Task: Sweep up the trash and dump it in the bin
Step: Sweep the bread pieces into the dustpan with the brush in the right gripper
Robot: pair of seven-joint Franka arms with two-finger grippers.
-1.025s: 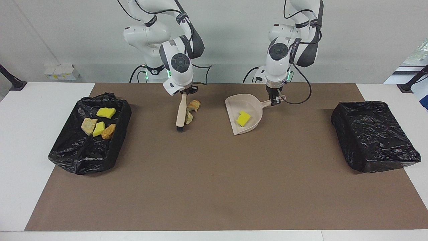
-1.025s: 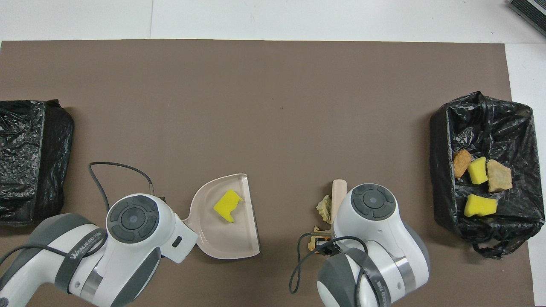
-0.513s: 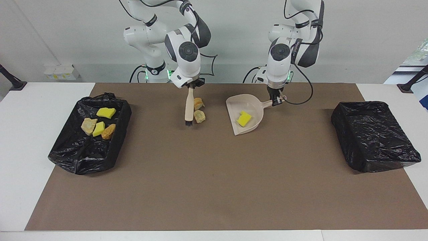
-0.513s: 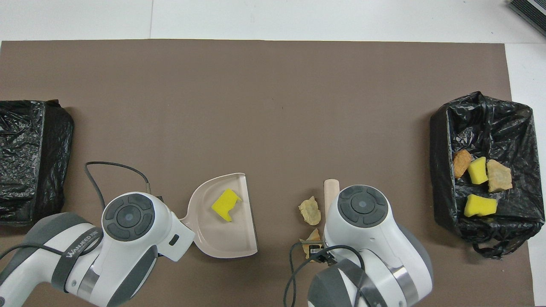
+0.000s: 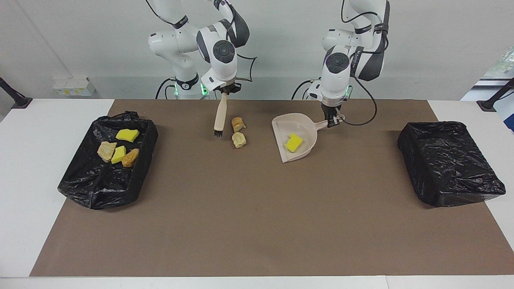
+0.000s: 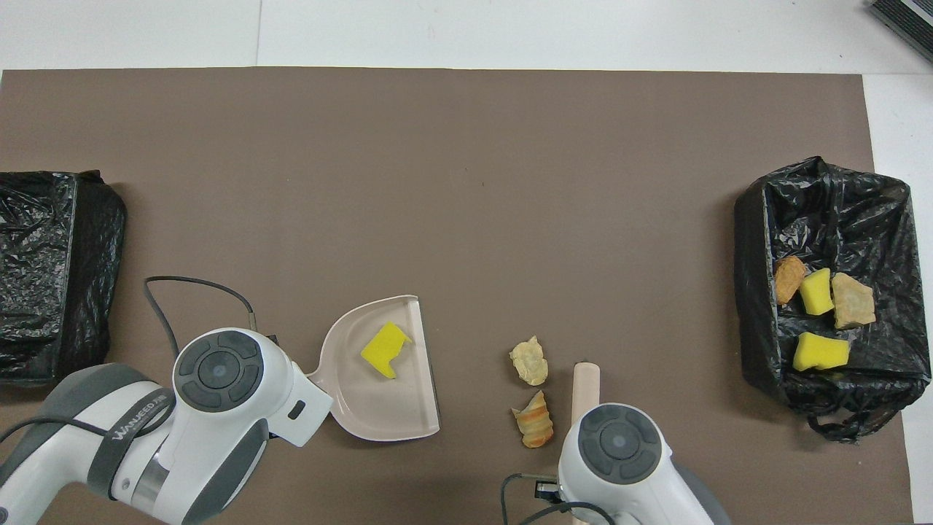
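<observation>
My right gripper (image 5: 226, 91) is shut on the handle of a beige brush (image 5: 219, 116), which hangs bristles down, just off the mat. Beside the brush (image 6: 585, 380), toward the dustpan, two pieces of trash lie on the mat: an orange-tan chunk (image 5: 238, 123) (image 6: 534, 428) and a beige lump (image 5: 239, 139) (image 6: 529, 361). My left gripper (image 5: 331, 119) is shut on the handle of the beige dustpan (image 5: 288, 124) (image 6: 379, 405), which rests on the mat holding a yellow sponge piece (image 5: 293, 142) (image 6: 385, 350). The open black-lined bin (image 5: 100, 192) (image 6: 758, 219) at the right arm's end holds several scraps.
A second black-bagged bin (image 5: 449, 162) (image 6: 51, 270) sits at the left arm's end of the table. A brown mat (image 5: 257, 224) covers the table's middle. A cable (image 6: 189, 288) loops in the air beside the left arm's wrist.
The brush pushed the two loose pieces toward the dustpan, then lifted and drew back toward the robots, away from them. The dustpan has hardly moved.
</observation>
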